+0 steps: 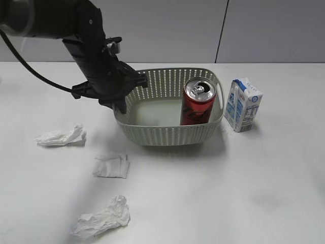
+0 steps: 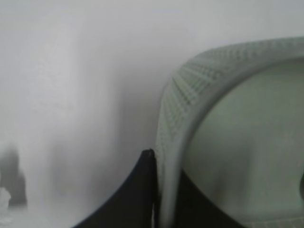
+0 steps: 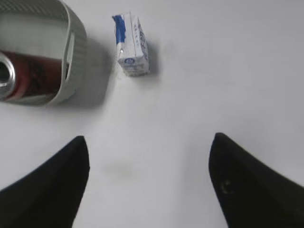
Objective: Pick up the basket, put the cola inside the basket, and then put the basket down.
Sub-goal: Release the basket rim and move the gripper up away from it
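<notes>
The pale green basket (image 1: 167, 134) rests on the white table, with the red cola can (image 1: 197, 104) standing upright inside it at its right end. My left gripper (image 1: 121, 101) is shut on the basket's left rim; in the left wrist view its fingers (image 2: 164, 190) pinch the rim of the basket (image 2: 190, 85). My right gripper (image 3: 148, 156) is open and empty above bare table; it does not show in the exterior view. The right wrist view shows the basket (image 3: 76, 42) and the cola (image 3: 28, 76) at the upper left.
A small white-and-blue milk carton (image 1: 243, 105) stands just right of the basket; it also shows in the right wrist view (image 3: 133, 45). Three crumpled white tissues (image 1: 63, 136) (image 1: 111, 166) (image 1: 101, 217) lie on the table's left front.
</notes>
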Robot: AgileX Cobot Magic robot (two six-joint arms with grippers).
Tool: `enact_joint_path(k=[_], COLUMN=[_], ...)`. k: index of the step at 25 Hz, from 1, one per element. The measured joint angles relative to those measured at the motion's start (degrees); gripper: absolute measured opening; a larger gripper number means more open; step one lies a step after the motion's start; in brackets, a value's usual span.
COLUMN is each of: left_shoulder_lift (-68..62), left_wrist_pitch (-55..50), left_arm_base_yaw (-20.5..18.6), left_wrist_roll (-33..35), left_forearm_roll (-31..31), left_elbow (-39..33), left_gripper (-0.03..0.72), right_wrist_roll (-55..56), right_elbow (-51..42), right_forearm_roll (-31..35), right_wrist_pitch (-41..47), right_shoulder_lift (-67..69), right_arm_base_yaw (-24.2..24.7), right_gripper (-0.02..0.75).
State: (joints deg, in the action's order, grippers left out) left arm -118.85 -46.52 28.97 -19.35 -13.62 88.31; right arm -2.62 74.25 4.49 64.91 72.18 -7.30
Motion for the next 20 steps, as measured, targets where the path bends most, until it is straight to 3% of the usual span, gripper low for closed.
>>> enact_joint_path(k=[6, 9, 14, 17, 20], left_shoulder_lift=[-2.52, -2.52, -2.52, -2.52, -2.38], left_wrist_pitch=[-0.19, 0.55, -1.28, -5.47, -10.90], left_arm_base_yaw=[-1.32, -1.76, -2.85, -4.10, -6.16], left_wrist_roll=[-0.06, -0.06, 1.66, 3.64, 6.24], left_forearm_roll=[-0.56, -0.98, -1.53, -1.77, -1.77], left_elbow=[0.34, 0.34, 1.38, 4.43, 8.19], left_gripper=[0.046, 0.196, 0.589, 0.670, 0.687], right_wrist_roll=[-0.59, -0.73, -0.78, -0.88, -0.88], right_elbow=[-18.23, -26.42, -38.87, -44.45, -48.09], right_forearm_roll=[0.00, -0.05, -0.05, -0.24, -0.50], right_wrist_pitch=[-6.33, -9.17, -13.95, -14.99, -15.16], right_shoulder_lift=[-16.82, -25.59, -38.48, -45.28, -51.09], right_arm_base_yaw=[0.00, 0.00, 0.00, 0.00, 0.00], right_gripper=[0.591, 0.591, 0.591, 0.591, 0.591])
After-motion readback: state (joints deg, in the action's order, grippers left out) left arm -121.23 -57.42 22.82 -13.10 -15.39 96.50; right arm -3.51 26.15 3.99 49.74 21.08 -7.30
